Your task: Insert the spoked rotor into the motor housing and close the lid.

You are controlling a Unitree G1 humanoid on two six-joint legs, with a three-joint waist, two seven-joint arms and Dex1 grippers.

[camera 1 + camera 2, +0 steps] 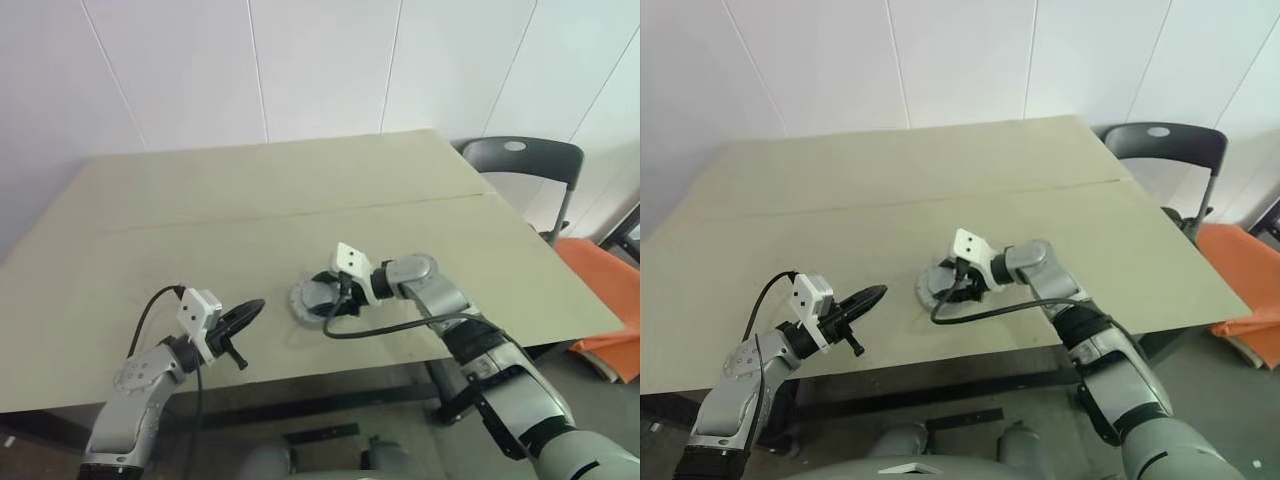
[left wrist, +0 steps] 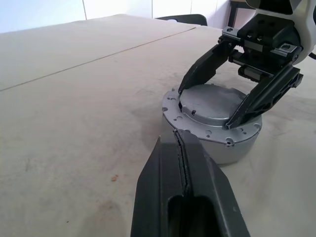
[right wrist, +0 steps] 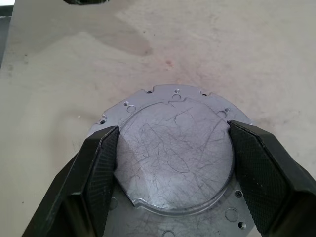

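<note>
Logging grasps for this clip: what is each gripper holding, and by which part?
Right gripper straddles the raised round top of the grey metal cylindrical motor housing, fingers at its opposite edges; firm contact can't be told. Left gripper is shut, empty.

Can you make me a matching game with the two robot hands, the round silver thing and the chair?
Things:
1. left hand
2. right hand
3. round silver lid
4. chair

Descriptions:
A. fingers spread on either side of the lid
B. black, beyond the table's far right corner
C. fingers pressed together, holding nothing
D. scratched metal disc on the table

Pairs: 1-C, 2-A, 3-D, 4-B
</note>
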